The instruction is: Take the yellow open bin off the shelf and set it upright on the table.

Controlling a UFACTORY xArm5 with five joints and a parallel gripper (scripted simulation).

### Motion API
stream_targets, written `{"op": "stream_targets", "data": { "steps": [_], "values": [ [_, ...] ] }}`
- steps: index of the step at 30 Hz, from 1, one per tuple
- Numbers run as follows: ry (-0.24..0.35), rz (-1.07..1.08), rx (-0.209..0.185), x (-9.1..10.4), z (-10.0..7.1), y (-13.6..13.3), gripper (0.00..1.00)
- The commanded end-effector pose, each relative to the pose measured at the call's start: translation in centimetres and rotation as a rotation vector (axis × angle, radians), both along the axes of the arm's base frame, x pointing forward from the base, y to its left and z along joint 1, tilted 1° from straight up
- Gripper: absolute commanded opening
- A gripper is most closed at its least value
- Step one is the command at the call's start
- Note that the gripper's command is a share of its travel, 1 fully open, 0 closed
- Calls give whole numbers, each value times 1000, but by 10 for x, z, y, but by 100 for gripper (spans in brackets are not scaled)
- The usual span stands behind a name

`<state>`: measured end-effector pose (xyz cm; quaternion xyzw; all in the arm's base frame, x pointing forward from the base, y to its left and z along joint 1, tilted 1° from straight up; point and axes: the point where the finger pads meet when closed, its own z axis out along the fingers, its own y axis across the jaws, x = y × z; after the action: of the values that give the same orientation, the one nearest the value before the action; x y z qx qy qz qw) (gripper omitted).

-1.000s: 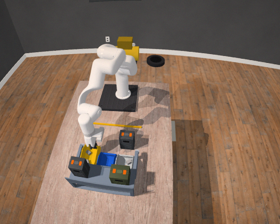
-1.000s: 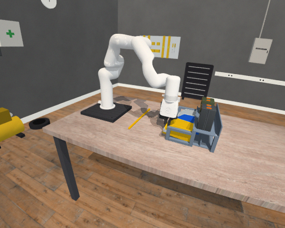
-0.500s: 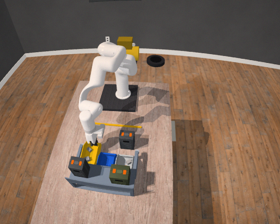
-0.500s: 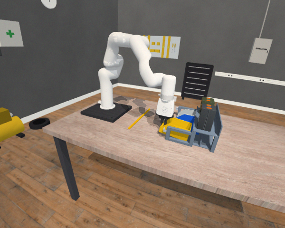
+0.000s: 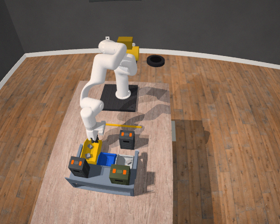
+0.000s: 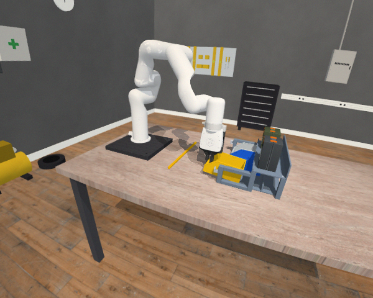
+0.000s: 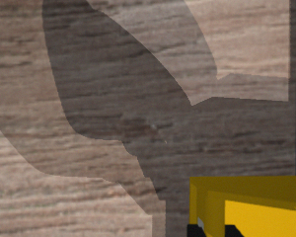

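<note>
The yellow open bin (image 5: 91,150) with grey parts (image 5: 88,150) in it sticks partly out of the grey shelf (image 5: 103,172) at its left end, on the side nearest the arm. My gripper (image 5: 94,139) is shut on the bin's rim nearest the arm. In the exterior view the bin (image 6: 225,164) juts out of the shelf (image 6: 260,169) under my gripper (image 6: 210,157). The wrist view shows the bin's yellow rim (image 7: 249,207) at the bottom right over bare table. A blue bin (image 5: 107,159) and a white bin (image 5: 124,159) stand beside it on the shelf.
A dark grey case (image 5: 79,166) and an olive case (image 5: 120,174) stand on the shelf's front. Another dark case (image 5: 127,139) stands on the table behind the shelf. A yellow rod (image 5: 123,125) lies between the shelf and the arm's black base plate (image 5: 120,97).
</note>
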<state>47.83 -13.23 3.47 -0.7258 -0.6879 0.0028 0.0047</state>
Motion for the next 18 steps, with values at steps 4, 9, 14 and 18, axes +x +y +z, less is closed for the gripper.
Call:
{"op": "stream_targets", "data": {
  "steps": [4,9,14,18],
  "values": [
    [-4,0,-3,-10,2,0,0],
    [-4,0,-3,-18,2,1,0],
    [-4,0,-3,-26,2,1,0],
    [-4,0,-3,-32,2,1,0]
  ]
}}
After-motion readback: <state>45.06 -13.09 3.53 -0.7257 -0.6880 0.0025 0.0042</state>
